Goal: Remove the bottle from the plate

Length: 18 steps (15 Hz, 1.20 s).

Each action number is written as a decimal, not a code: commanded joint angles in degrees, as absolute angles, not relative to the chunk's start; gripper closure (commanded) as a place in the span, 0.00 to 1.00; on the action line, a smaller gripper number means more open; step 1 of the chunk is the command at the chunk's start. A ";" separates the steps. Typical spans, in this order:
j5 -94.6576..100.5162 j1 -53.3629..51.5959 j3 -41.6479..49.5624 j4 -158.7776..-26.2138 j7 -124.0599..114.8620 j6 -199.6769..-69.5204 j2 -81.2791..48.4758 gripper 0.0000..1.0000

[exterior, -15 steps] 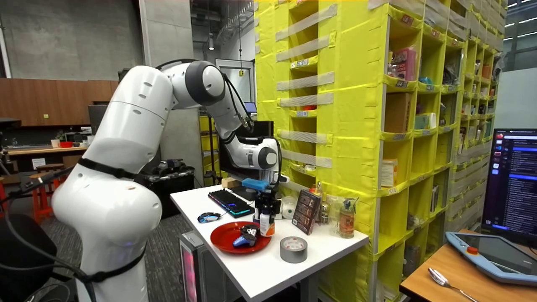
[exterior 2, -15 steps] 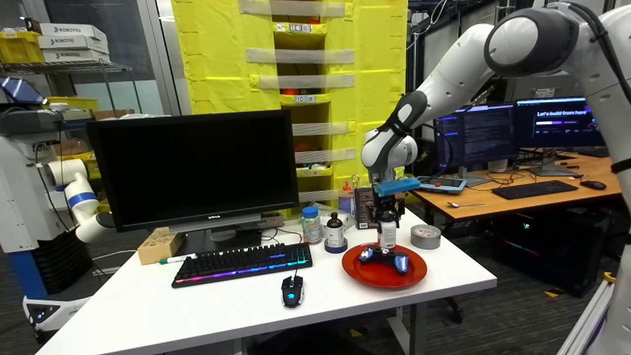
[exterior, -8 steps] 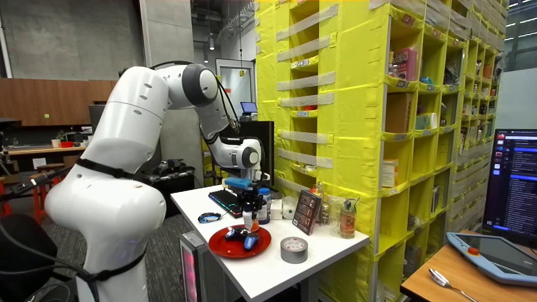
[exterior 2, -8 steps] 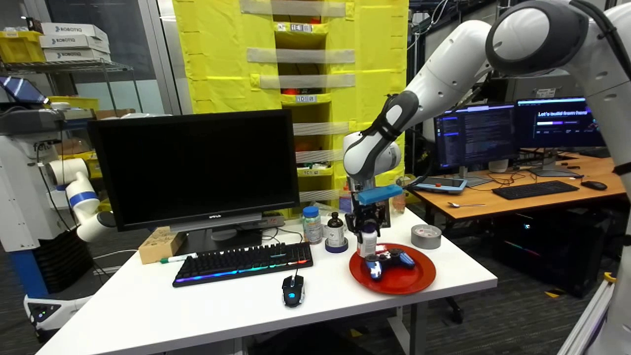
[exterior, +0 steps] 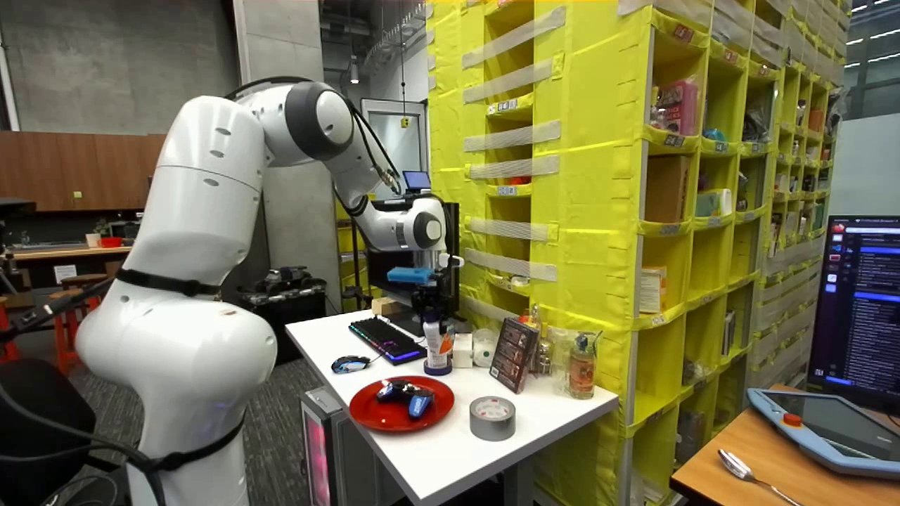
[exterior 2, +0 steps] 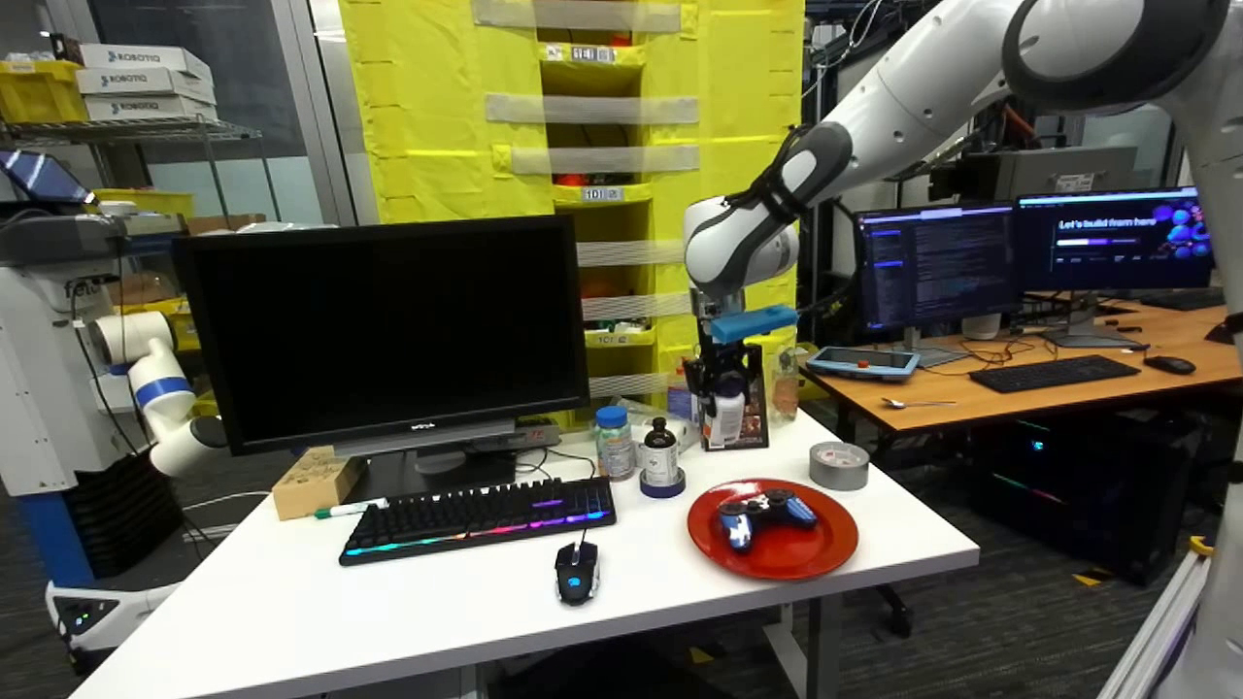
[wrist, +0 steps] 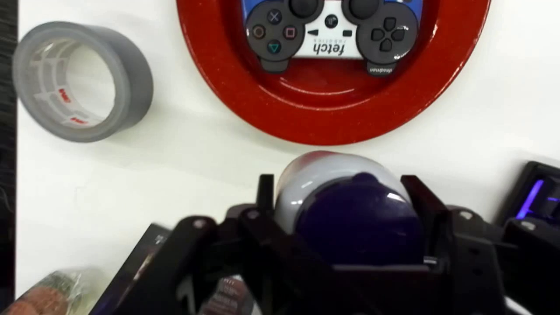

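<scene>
- Chief change: the bottle [exterior 2: 725, 421] now hangs higher than half a second ago; in both exterior views it shows beyond the far rim of the plate [exterior 2: 796, 553], apart from it;
- The gripper [wrist: 341, 192] pinches the bottle near its top; the wrist view shows fingers [wrist: 265, 194] against opposite sides of it; the grip looks sound, as far as I can judge;
- The plate carries the game controller [wrist: 328, 35]; both lie as they do half a second ago, yet against one second ago the plate sits slightly shifted and the controller turned;
- For the task, this likely means the removal is all but done; what remains, I judge, is to lower the bottle onto the white table [exterior 2: 437, 612] and let go;
- One caution: in an exterior view the dark case [exterior 2: 755, 410] appears behind the bottle, and a black-topped bottle [exterior 2: 660, 460] stands to its left; depth is hard to tell, so a careless descent could topple either.
</scene>
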State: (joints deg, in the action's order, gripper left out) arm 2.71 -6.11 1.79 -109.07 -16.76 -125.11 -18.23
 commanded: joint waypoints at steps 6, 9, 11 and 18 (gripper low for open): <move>4.76 -3.93 2.27 -95.87 -15.46 -117.10 -22.42 0.55; 5.04 -2.67 3.09 -91.67 -15.40 -114.83 -25.49 0.55; 5.37 -1.97 3.64 -89.54 -15.11 -113.86 -27.38 0.55; 4.88 0.41 4.36 -85.72 -11.97 -113.27 -33.78 0.55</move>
State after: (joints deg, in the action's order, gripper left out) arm 4.71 -0.04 4.12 -88.86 -13.69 -114.90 -31.09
